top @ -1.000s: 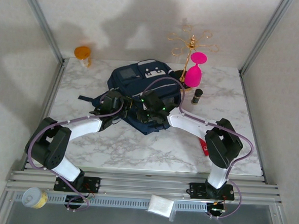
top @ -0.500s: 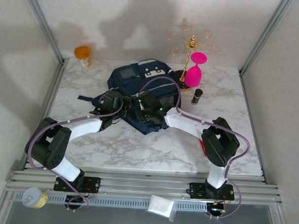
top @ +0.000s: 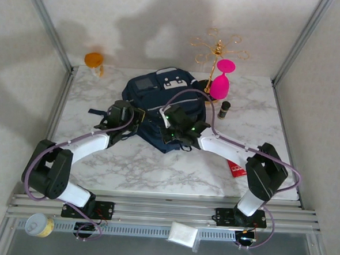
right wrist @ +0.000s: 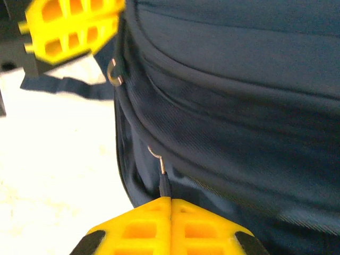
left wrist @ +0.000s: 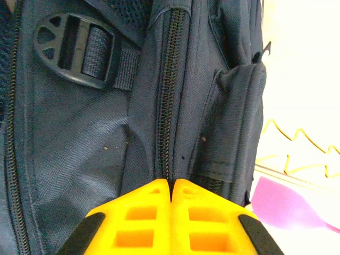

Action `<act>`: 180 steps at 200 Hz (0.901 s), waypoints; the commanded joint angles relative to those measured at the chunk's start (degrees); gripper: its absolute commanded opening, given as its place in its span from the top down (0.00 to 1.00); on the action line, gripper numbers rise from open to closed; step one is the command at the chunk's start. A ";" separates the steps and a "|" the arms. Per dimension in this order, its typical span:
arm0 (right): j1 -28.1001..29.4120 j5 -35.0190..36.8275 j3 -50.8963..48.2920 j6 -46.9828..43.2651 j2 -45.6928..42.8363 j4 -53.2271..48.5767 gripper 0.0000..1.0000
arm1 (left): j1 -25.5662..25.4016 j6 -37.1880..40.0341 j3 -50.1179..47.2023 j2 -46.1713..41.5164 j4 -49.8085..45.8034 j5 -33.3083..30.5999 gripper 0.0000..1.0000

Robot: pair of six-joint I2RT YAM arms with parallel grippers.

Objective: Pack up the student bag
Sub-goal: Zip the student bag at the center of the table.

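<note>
Two tools are at the bag (top: 154,95), which lies mid-worktop (top: 155,173). The left wrist view shows the left tool (left wrist: 171,185) with fingers together against the bag's zip (left wrist: 169,95), near a buckle (left wrist: 74,49); I cannot tell if fabric is pinched. The right wrist view shows the right tool (right wrist: 170,201) clamped on a zip pull (right wrist: 164,183) at the bag's near edge. The top view adds a pink glass (top: 222,78) right of the bag and a red packet (top: 235,168), its print too small to read.

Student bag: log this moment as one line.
student bag on table | left gripper shut at zipper | right gripper shut on zipper pull
</note>
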 commanded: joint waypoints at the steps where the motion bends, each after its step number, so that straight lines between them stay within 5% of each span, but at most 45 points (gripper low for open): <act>1: -1.00 -0.44 -3.16 -0.30 -1.85 -5.69 1.00 | 3.58 4.01 0.99 -3.22 -1.20 -2.84 1.00; 77: -1.12 -9.46 -1.00 3.63 -0.37 -0.56 1.00 | 4.85 7.59 1.43 -3.12 -1.90 1.99 1.00; 96: -0.96 -13.08 -0.46 8.26 -0.30 3.94 0.93 | 4.80 6.85 0.90 -3.02 -0.69 2.59 1.00; 112: -0.74 -16.55 -0.16 15.04 -0.10 6.77 0.75 | 4.33 6.72 1.33 -2.40 -0.40 2.94 1.00; 132: 0.75 -11.26 0.52 21.02 0.00 7.29 0.61 | 3.97 6.94 1.56 -2.47 -0.61 2.09 1.00; 180: 2.60 -4.63 6.61 26.32 6.86 0.90 0.54 | 3.78 7.23 2.22 -2.03 -1.14 1.87 1.00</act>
